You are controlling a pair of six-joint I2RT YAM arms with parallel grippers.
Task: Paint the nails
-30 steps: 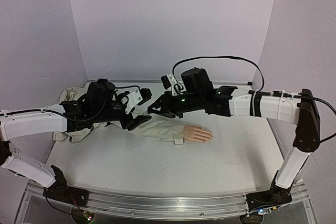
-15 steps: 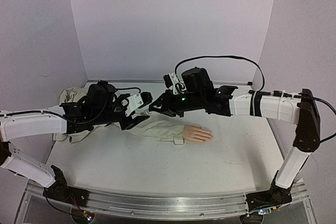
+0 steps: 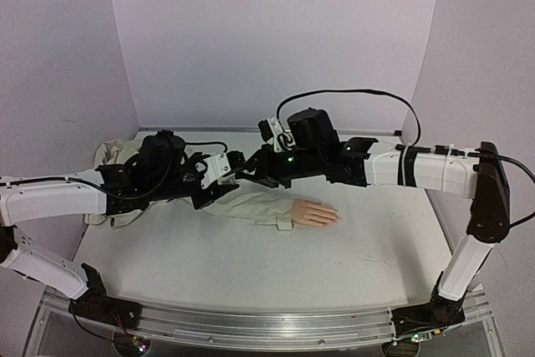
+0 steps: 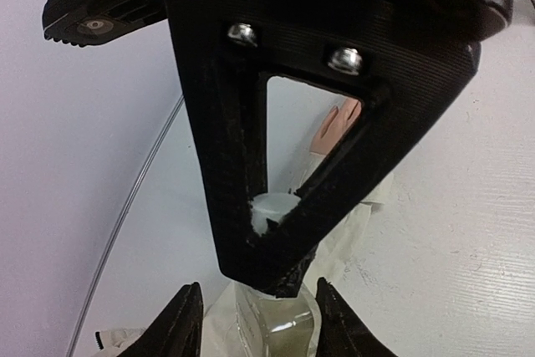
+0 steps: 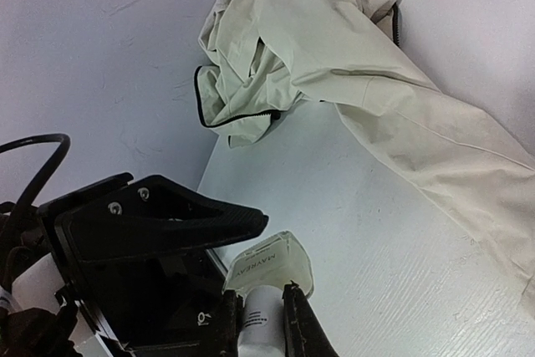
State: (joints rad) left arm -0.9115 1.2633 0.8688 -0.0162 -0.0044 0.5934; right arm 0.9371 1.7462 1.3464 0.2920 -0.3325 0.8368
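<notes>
The sleeve [image 3: 251, 204] lies on the table [image 3: 251, 269], the hand [image 3: 315, 213] at its right end, the jacket [image 3: 110, 155] heaped at its left end, farther back. Above the sleeve, a bottle [image 5: 269, 267] sits between the left gripper [image 4: 259, 321] and right gripper [image 5: 261, 323].

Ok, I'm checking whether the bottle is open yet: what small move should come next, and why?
Probably a twist of the right end effector to unscrew the white cap. The left end effector holds the clear bottle, the right one appears closed on its cap, and the cap is seated on the bottle, so no brush is out for the mannequin hand.
</notes>
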